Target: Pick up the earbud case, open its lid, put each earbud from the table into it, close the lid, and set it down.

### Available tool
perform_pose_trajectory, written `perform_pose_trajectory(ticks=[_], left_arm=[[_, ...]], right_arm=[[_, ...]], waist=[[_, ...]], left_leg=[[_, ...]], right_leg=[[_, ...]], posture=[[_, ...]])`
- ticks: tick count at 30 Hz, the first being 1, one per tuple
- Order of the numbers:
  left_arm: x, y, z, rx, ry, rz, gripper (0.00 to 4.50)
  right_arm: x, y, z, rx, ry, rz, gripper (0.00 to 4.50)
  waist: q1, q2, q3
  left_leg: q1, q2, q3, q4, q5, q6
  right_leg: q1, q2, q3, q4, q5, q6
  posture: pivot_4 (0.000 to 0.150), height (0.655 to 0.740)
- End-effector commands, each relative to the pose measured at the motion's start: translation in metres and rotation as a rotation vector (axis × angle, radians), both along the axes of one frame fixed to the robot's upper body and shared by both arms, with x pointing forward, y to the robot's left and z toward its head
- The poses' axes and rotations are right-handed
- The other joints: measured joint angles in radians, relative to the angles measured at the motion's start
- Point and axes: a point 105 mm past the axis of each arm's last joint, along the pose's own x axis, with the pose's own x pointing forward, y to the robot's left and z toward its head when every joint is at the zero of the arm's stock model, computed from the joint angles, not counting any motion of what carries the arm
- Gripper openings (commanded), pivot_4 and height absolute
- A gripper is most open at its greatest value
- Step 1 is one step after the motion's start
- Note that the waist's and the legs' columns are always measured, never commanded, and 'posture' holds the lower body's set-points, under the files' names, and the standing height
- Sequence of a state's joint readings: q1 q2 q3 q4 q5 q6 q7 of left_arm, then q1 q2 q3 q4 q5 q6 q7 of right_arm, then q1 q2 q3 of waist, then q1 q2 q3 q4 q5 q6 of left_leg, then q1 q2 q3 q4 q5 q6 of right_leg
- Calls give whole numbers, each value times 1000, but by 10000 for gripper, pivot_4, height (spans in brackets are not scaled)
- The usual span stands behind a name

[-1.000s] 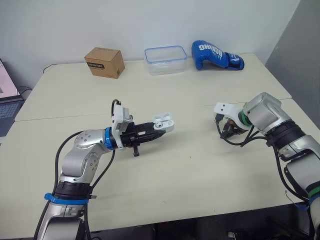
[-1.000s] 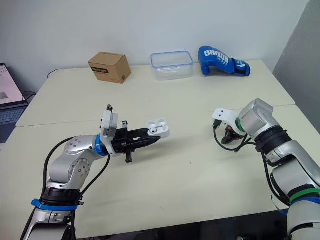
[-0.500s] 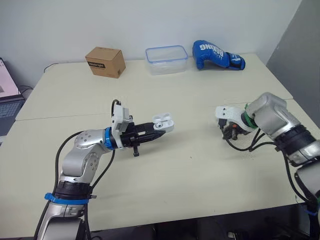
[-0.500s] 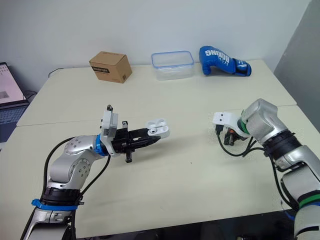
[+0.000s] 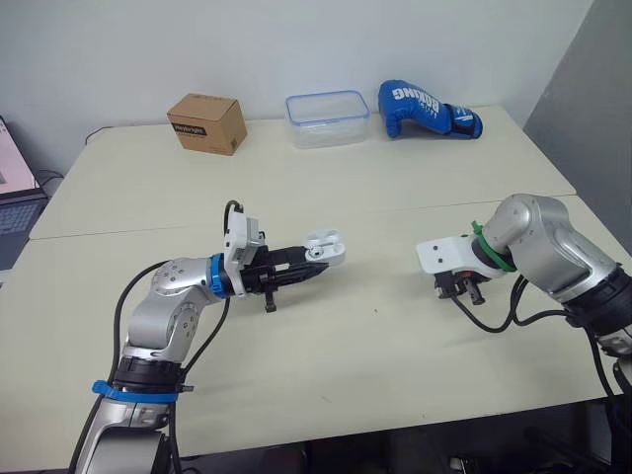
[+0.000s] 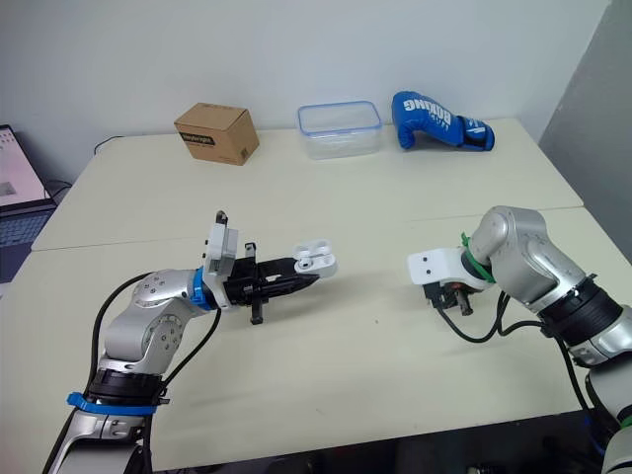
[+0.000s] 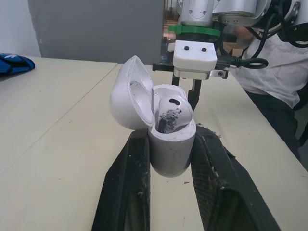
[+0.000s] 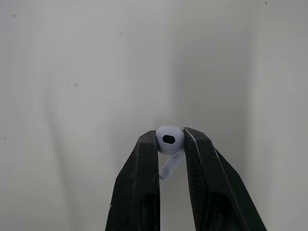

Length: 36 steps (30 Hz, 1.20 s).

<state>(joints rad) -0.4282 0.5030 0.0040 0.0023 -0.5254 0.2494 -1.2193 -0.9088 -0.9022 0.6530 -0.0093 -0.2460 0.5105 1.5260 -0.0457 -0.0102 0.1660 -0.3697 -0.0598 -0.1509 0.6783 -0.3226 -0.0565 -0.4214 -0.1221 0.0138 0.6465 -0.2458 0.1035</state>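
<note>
My left gripper (image 5: 308, 267) is shut on the white earbud case (image 7: 171, 144), holding it above the table's middle. The case lid (image 7: 126, 94) stands open and one earbud (image 7: 169, 111) sits inside. My right gripper (image 8: 169, 144) is shut on the second white earbud (image 8: 168, 139), pinched between the fingertips and lifted off the table. In the eye views the right gripper (image 5: 462, 288) points down over the table's right side, well to the right of the case (image 5: 325, 248).
Along the far edge stand a brown cardboard box (image 5: 207, 122), a clear plastic container (image 5: 327, 118) and a blue boxing glove (image 5: 427, 108). A laptop (image 5: 12, 188) sits off the left edge. A seam (image 5: 395, 208) crosses the table.
My right gripper has turned to point downward and moved slightly left and toward me. The left gripper and case have stayed in about the same place.
</note>
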Motion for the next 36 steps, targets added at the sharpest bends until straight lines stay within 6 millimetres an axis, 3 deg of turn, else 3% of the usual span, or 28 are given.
perform_pose_trajectory(ticks=[1, 10, 18, 24, 36], left_arm=[[-2, -5, 9, -10, -50, -20, 7890], [-2, -4, 9, -7, -52, -14, 7890], [-2, -3, 9, -5, -54, -11, 7890], [-2, -3, 9, -4, -55, -12, 7890], [-1, -4, 9, -5, -61, -12, 7890]], right_arm=[[-2, 2, -2, -18, 6, 18, 3757], [3, -1, -20, -52, 4, 0, 3757], [4, 0, -23, -53, -4, 2, 3757], [4, -1, -19, -71, -39, 35, 24317], [-3, 3, -14, -121, -60, 71, 24317]], waist=[[1, 0, 0], [3, 0, 0], [4, 0, 0], [7, 0, 0], [12, 0, 0]], left_leg=[[0, 0, 0, 0, 0, 0], [0, 0, 0, 0, 0, 0], [1, 0, 0, 0, 0, 0], [1, 0, 0, 0, 0, 0], [1, 0, 0, 0, 0, 0]], right_leg=[[0, 0, 0, 0, 0, 0], [0, 0, 0, 0, 0, 0], [1, 0, 0, 0, 0, 0], [1, 0, 0, 0, 0, 0], [1, 0, 0, 0, 0, 0]], posture=[[1500, 7307], [1500, 7307], [1500, 7307], [1500, 7307], [1500, 7307]])
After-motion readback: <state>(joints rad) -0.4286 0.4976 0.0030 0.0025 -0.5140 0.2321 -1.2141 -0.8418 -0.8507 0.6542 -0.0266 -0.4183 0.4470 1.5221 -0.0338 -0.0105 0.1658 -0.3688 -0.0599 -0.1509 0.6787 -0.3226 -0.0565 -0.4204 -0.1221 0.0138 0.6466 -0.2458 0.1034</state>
